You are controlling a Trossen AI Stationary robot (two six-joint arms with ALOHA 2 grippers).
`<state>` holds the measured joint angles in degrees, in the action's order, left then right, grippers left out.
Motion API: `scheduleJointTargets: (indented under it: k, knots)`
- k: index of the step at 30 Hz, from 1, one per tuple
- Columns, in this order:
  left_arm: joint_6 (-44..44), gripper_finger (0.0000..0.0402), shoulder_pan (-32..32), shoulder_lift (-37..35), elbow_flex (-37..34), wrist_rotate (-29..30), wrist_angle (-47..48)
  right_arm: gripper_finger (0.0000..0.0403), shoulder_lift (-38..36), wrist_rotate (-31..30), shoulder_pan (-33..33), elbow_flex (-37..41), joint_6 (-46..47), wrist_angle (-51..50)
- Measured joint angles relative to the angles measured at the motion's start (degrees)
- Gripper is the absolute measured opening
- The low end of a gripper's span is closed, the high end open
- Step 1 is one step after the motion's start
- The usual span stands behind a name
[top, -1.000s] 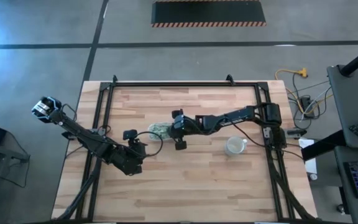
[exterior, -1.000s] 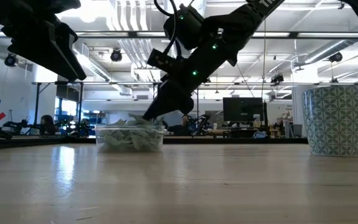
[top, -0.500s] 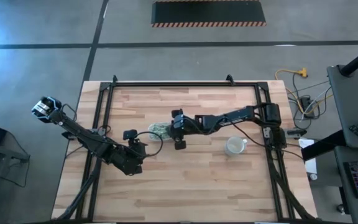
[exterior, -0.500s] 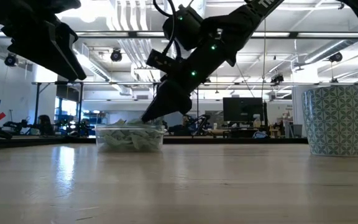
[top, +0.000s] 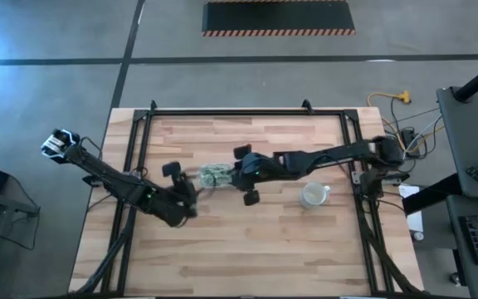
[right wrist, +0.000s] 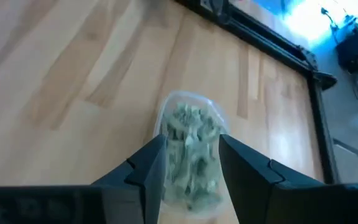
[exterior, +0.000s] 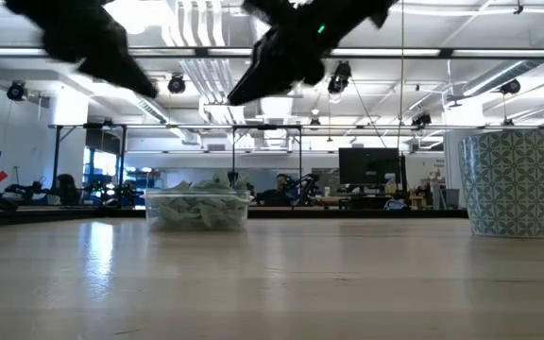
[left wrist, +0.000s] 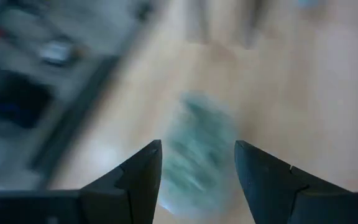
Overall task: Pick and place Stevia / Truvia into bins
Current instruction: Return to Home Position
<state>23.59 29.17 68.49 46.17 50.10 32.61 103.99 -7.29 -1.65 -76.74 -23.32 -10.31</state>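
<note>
A shallow clear tub [top: 215, 175] stands on the wooden table left of centre, heaped with pale green and white Stevia packets [right wrist: 190, 134]. My right gripper [right wrist: 191, 140] hangs open above the tub's right end, well clear of it in the low view [exterior: 241, 93], with nothing between its fingers. My left gripper [left wrist: 197, 149] is open too. It is raised beside the tub's left end [top: 192, 188] and points at the tub, which shows blurred beyond its fingers. It holds nothing.
A green-and-white patterned mug [top: 314, 195] stands on the table to the right of the tub, near the right arm. The black frame rails [top: 143, 124] run along the table's far, left and right sides. Bare wood lies toward the near edge.
My right gripper has lifted out of the tub, straight up and slightly toward the table's right edge. The packets stay heaped in the tub. My left gripper has swung up and a little toward the tub's left end. The tub has not moved.
</note>
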Motion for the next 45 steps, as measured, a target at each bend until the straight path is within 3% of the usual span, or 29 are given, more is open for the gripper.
scheduleJointTargets:
  k: [4,7,10,15,17,22,32,38,45]
  knots:
    - [-1.5,0.0185,-1.0,-1.0,0.2,12.3,-6.1,0.0133,-6.7,0.0,0.2,2.4,0.6,-1.6]
    - [-12.3,0.0185,-2.3,-2.0,-0.5,13.9,-13.0,0.0129,-11.9,0.0,0.2,5.8,1.7,-1.5]
    - [-23.7,0.0185,-4.4,-4.1,-1.9,8.8,-22.9,0.0126,-17.6,0.4,0.5,10.7,2.4,-0.6]
    - [-39.0,0.0185,-10.0,-9.8,-6.1,-14.5,-37.7,0.0122,-28.1,0.9,1.3,21.8,4.4,5.5]
    - [-40.9,0.0185,-12.1,-12.5,-8.0,-19.2,-41.3,0.0123,-32.4,2.7,1.5,26.2,5.6,8.0]
    - [-42.0,0.0185,-15.1,-20.4,-15.0,-19.5,-45.4,0.0121,-43.3,4.4,1.6,35.8,8.6,12.5]
    - [-40.3,0.0185,-15.3,-36.9,-30.4,-19.6,-52.5,0.0116,-64.7,4.8,1.6,51.8,12.0,21.0]
    - [-39.2,0.0185,-15.3,-43.3,-37.4,-20.0,-53.2,0.0114,-72.8,4.8,1.5,58.2,15.3,23.1]
    - [-40.1,0.0185,-15.3,-53.6,-43.1,-25.9,-55.0,0.011,-78.6,5.0,1.5,63.9,18.7,23.7]
